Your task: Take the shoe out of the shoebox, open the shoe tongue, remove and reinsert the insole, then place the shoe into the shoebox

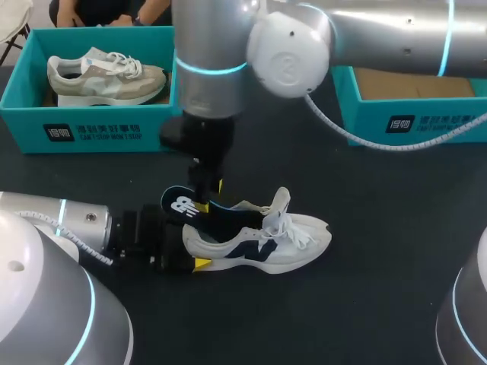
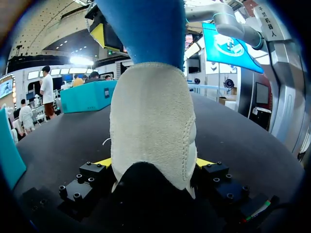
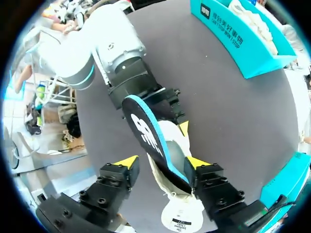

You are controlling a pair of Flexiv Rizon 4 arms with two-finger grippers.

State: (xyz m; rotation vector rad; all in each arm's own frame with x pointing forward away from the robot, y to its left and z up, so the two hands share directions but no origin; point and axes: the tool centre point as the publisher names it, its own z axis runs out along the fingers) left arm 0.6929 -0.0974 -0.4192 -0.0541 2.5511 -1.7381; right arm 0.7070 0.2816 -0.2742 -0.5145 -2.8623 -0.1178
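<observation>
A white shoe (image 1: 262, 245) with a navy logo lies on its sole mid-table, toe to the right, tongue (image 1: 281, 201) standing up. A black insole with a blue edge (image 1: 181, 205) sticks up out of its heel opening, partly inside the shoe. My left gripper (image 1: 196, 257) comes in low from the left and is shut on the shoe's heel (image 2: 150, 141), one yellow tip on each side. My right gripper (image 1: 207, 185) hangs straight above the insole (image 3: 146, 131). Its fingers (image 3: 125, 162) stand open either side of the insole, with a gap on one side.
At the back left a teal shoebox (image 1: 23, 87) holds a beige shoe (image 1: 106, 76). A second teal box (image 1: 411, 118) stands at the back right. A white cable (image 1: 335, 125) hangs from my right arm. Bare dark tabletop lies in front of the shoe and to its right.
</observation>
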